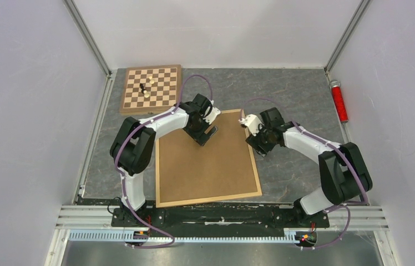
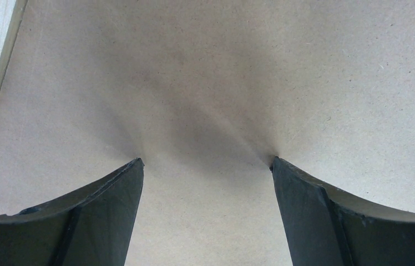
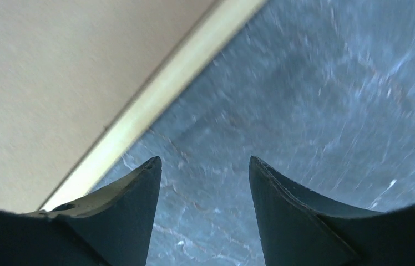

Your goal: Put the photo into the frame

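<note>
On the dark table (image 1: pixel 299 94) we have the frame (image 1: pixel 211 199) lying flat at centre, near the arm bases, its brown backing board (image 1: pixel 205 166) filling it. Left gripper (image 1: pixel 207 134) sits over the middle of the board's far half, jaws wide apart, both fingertips (image 2: pixel 133 169) down at the board's surface, nothing between them. Right gripper (image 1: pixel 258 147) hangs just off the frame's right edge, over bare table, jaws apart and empty. Far left, we see the chessboard (image 1: pixel 161 100).

A: Is the overhead view looking sharp?
B: Yes, soft even light is falling. The right wrist view is smearing across the table (image 3: pixel 333 83). The left jaws are casting a dim shadow on the board (image 2: pixel 211 83).
</note>
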